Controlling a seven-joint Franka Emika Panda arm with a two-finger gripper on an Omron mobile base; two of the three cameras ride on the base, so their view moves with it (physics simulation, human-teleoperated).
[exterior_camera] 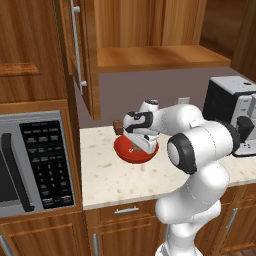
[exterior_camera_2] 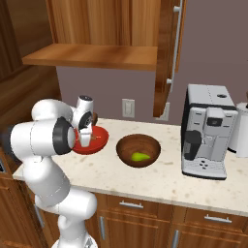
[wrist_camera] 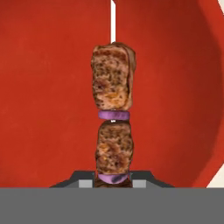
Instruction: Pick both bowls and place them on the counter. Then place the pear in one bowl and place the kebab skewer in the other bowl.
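Though its lower end is hidden between the clenched gripper (wrist_camera: 113, 181) fingers, the kebab skewer (wrist_camera: 113, 109) runs six to twelve o'clock, stick tip at twelve, over the red bowl (wrist_camera: 48, 96).

occluded: red bowl (exterior_camera: 131, 154) by arm | cut off: kebab skewer (wrist_camera: 113, 113) lower end

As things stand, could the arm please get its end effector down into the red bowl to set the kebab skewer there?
Probably yes: the end effector, shut on the kebab skewer, hangs right over the red bowl, with nothing between them.
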